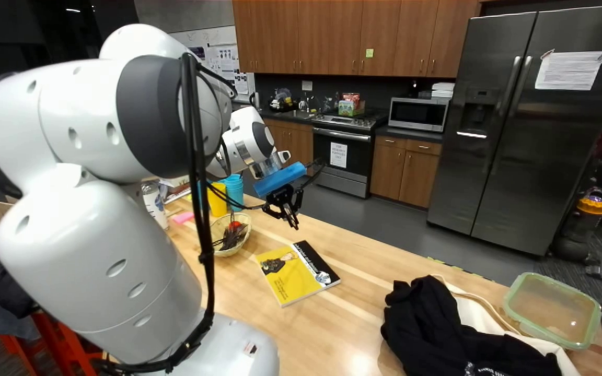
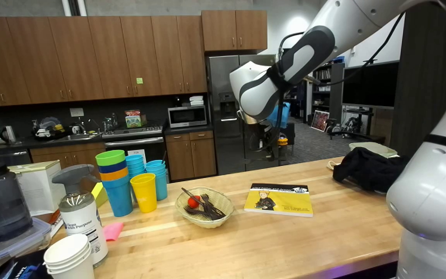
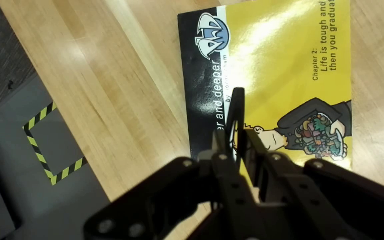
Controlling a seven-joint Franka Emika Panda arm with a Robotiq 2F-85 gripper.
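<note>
In the wrist view my gripper (image 3: 234,133) is closed on a thin, dark, elongated object (image 3: 238,103) that reaches out past the fingertips. Its exact kind is hard to make out. Beneath it, a yellow and black book (image 3: 278,76) lies flat on the wooden table. Both exterior views show the gripper (image 1: 289,213) pointing down, well above the tabletop. In an exterior view the book (image 2: 279,203) lies beside a pale woven basket (image 2: 225,199) holding several dark forks (image 2: 209,208) and a red round item (image 2: 194,201).
Stacked coloured cups (image 2: 117,193), a yellow cup (image 2: 144,193) and a spray bottle (image 2: 85,228) stand past the basket. Black clothing (image 1: 452,329) and a green-rimmed container (image 1: 552,310) occupy the table's far end. Beyond the table's edge lies grey floor (image 1: 400,224).
</note>
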